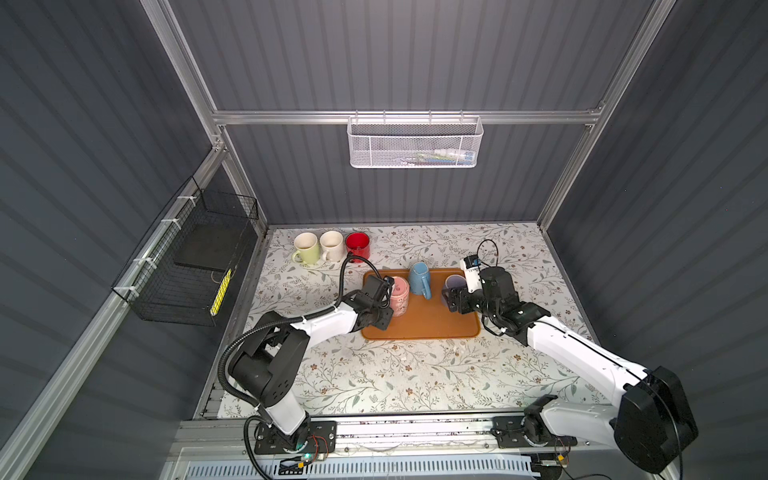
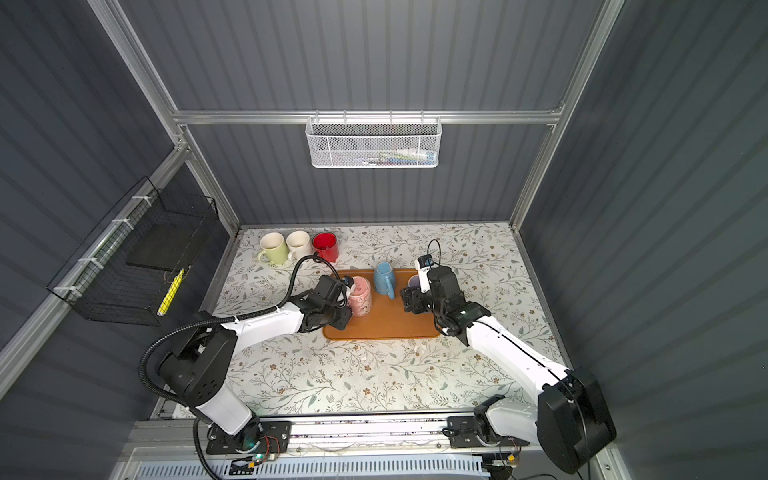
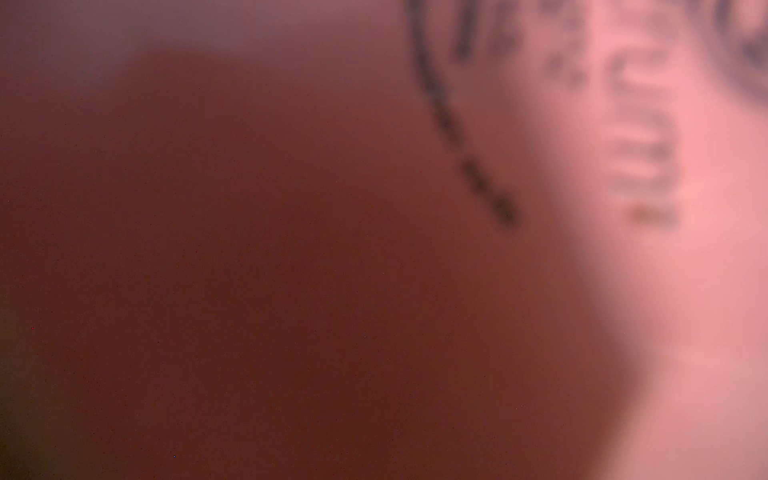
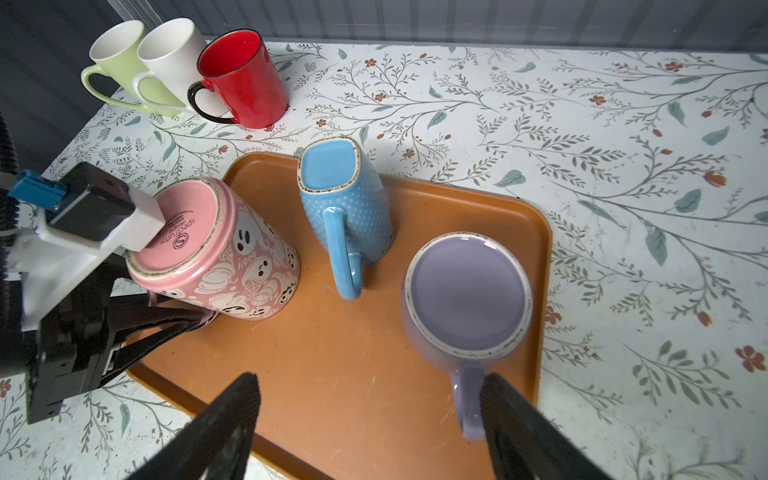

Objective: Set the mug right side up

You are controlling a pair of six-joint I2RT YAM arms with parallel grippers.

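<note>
The pink mug (image 4: pixel 232 257) sits at the left end of the tray (image 4: pixel 332 374), base up and tilted, its base tipped toward the left arm and its far rim edge down on the tray. The left gripper (image 4: pixel 199 320) reaches in low at the mug's near side by the handle, its fingers (image 4: pixel 166 316) only a narrow gap apart. Whether they clamp the mug or merely prop it I cannot tell. The left wrist view is filled by a blurred pink surface with dark print (image 3: pixel 665 166). The right gripper (image 4: pixel 370 380) hovers over the tray's near right part with its jaws spread wide and nothing between them. One finger (image 4: pixel 519 415) is just beside the handle of the purple mug (image 4: pixel 467 295), which stands upside down. The blue mug (image 4: pixel 345 216) stands upside down between the pink and purple ones. Green (image 1: pixel 306 247), white (image 1: pixel 331 245) and red (image 1: pixel 357 245) mugs stand upright in the table's (image 1: pixel 374 374) back left corner.
</note>
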